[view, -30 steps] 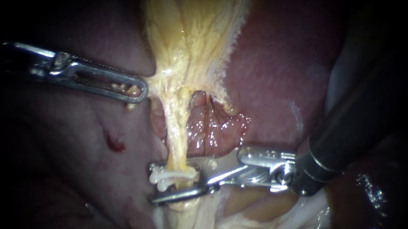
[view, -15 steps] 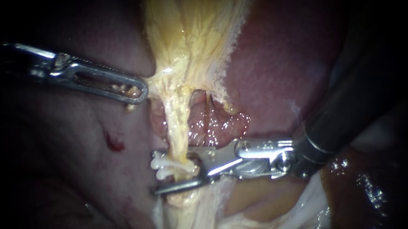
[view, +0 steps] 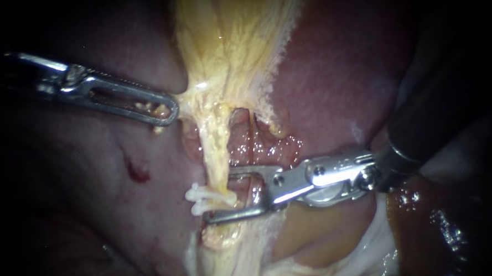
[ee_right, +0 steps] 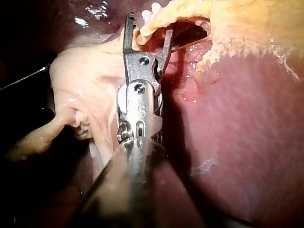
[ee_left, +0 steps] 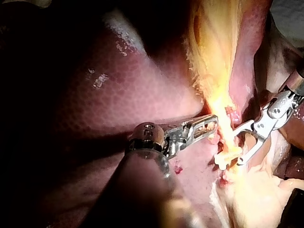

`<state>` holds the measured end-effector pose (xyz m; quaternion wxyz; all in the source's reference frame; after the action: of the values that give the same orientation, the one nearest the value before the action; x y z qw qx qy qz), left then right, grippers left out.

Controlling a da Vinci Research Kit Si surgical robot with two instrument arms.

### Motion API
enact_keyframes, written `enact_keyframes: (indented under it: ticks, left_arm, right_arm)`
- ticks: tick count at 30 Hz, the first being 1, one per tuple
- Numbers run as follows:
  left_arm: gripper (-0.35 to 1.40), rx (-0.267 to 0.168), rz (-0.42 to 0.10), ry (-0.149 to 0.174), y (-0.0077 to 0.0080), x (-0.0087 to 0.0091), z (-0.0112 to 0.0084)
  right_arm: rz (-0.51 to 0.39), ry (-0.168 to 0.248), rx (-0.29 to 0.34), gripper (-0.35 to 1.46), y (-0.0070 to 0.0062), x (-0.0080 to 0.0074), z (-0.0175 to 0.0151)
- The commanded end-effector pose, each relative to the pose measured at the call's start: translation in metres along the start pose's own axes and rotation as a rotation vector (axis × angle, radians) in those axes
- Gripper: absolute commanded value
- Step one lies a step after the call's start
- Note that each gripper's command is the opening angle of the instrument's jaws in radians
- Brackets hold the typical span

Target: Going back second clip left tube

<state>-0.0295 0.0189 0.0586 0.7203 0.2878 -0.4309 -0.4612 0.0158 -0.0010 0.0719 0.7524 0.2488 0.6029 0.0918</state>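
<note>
Dark red liver point(view: 326, 75) fills most of the field. Yellow tissue point(view: 233, 43) fans down over it and narrows into the left tube point(view: 216, 153). My left instrument point(view: 167, 109) comes in level, jaws pinching the edge of the yellow tissue, which tents toward them. My right instrument point(view: 219, 195) has its jaws spread and gripping nothing: the upper jaw is just beside the left tube, the lower lies across it. The white clip point(view: 204, 200) sits on the left tube between those spread jaws, close above the lower one.
</note>
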Motion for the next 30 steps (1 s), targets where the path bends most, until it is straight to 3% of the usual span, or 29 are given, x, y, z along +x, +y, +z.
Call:
enact_keyframes:
  ticks: [1, 11, 21, 30]
  left_arm:
    - [-0.35, 0.000, 0.000, 0.000, 0.0000, 0.0000, 0.0000]
    - [-0.35, 0.000, 0.000, 0.000, 0.0000, 0.0000, -0.0001]
    - [-0.35, 0.000, 0.000, 0.000, 0.0000, 0.0000, 0.0000]
    - [-0.35, 0.000, 0.000, 0.000, 0.0000, -0.0001, 0.0001]
  right_arm:
    - [-0.004, 0.000, 0.001, 0.50, -0.0001, 0.0001, -0.0005]
    - [-0.070, -0.008, -0.018, 0.50, -0.0008, 0.0019, -0.0061]
    - [-0.108, -0.022, -0.052, 0.50, -0.0005, 0.0040, -0.0113]
    - [-0.130, -0.025, -0.055, 0.50, -0.0003, 0.0043, -0.0127]
